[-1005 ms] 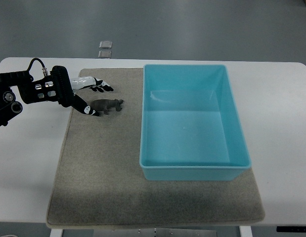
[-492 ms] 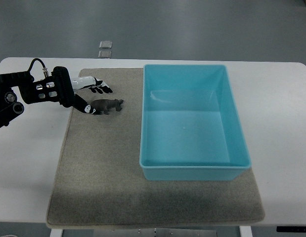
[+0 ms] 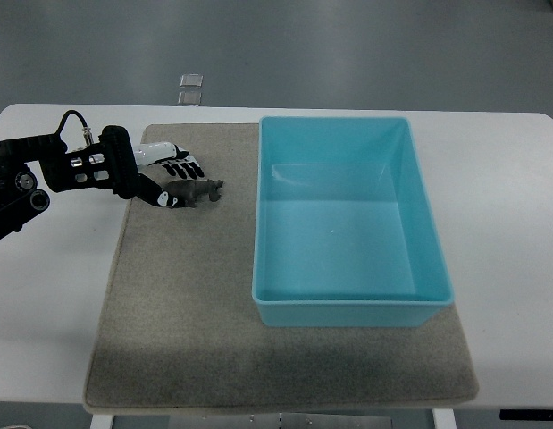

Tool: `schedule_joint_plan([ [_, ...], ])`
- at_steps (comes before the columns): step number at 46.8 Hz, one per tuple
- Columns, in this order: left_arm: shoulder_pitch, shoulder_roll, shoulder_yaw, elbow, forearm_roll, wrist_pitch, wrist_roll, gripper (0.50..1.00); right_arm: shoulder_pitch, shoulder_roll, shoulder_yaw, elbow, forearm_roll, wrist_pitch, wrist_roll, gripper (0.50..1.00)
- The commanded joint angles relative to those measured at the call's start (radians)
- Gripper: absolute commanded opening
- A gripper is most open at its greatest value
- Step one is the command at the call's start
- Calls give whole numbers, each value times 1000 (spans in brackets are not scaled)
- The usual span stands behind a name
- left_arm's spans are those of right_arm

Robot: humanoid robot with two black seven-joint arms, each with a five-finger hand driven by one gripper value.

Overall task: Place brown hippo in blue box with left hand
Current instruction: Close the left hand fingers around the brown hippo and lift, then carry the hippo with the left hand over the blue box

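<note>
Top view looks steeply down on a white desk (image 3: 508,179) with a grey mat (image 3: 187,304) laid over its middle. On the right part of the mat sits the blue box (image 3: 352,308), a rectangular tub with its open side up and nothing inside it.

Left of the box, near the mat's far left corner, lies the brown hippo (image 3: 192,191). It rests on the mat, apart from the box, with its head end pointing right toward the box wall.

From the picture's left edge comes the left arm (image 3: 44,174), black, with a cable looping above it. Its hand, the left hand (image 3: 160,174), has reached the hippo's left end. The white, black-tipped fingers (image 3: 180,167) are spread, some lying just beyond the toy on its far side, while the thumb comes in at the near side by the toy's rear. The hand brackets the hippo's left end but the fingers have not closed on it; whether any fingertip touches the toy is too fine to tell.

On the floor beyond the desk's far edge lie two small grey squares (image 3: 190,88), one behind the other.
</note>
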Motion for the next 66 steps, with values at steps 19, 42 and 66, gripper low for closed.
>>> schedule_joint_plan([
  [19,-9,3,0,-5,-2,-12,26,500,0,0,0,0,-1,-1,0,936],
  [42,-124,35,-18,-14,-23,-56,29,500,0,0,0,0,1,1,0,936],
  [66,-294,-166,-5,-38,-23,-62,58,500,0,0,0,0,-1,1,0,936],
])
